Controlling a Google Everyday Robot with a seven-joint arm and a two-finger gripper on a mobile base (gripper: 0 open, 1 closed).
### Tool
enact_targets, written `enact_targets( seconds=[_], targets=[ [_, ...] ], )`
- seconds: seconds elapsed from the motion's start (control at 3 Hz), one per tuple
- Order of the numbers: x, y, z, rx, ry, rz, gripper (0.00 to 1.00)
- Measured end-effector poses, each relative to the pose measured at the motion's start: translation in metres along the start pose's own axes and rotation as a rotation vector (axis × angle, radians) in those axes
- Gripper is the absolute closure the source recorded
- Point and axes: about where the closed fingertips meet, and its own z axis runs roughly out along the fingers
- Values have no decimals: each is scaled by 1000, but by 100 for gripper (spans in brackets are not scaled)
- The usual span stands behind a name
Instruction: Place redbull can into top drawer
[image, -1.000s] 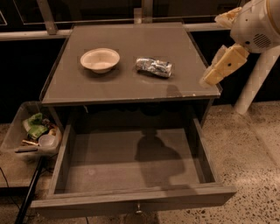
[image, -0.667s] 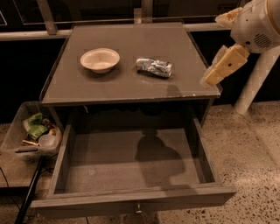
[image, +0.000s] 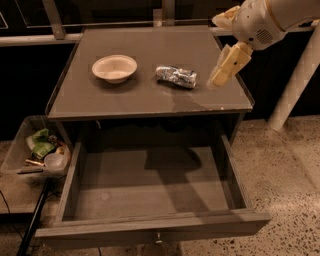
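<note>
The redbull can (image: 176, 76) lies on its side on the cabinet top, right of centre; it is silver and crinkly. My gripper (image: 220, 77) hangs over the right part of the cabinet top, a short way right of the can and apart from it, holding nothing. The top drawer (image: 150, 227) is pulled out wide below the cabinet top; its inside shows nothing but shadow, and a small metal knob (image: 158, 241) sits on its front panel.
A round cream bowl (image: 114, 67) stands on the cabinet top left of the can. A clear plastic bin (image: 20, 145) of clutter sits low at the left of the drawer. A white post (image: 295, 85) stands at the right, on speckled floor.
My gripper has moved left, from beside the cabinet's right edge to over its top, closer to the can. The can, bowl and drawer have not moved.
</note>
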Motion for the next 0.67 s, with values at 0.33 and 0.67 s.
enact_targets(
  seconds=[0.33, 0.67],
  targets=[
    [-5, -17, 33, -71, -21, -41, 0],
    [-1, -27, 58, -118, -27, -45, 0]
  ],
)
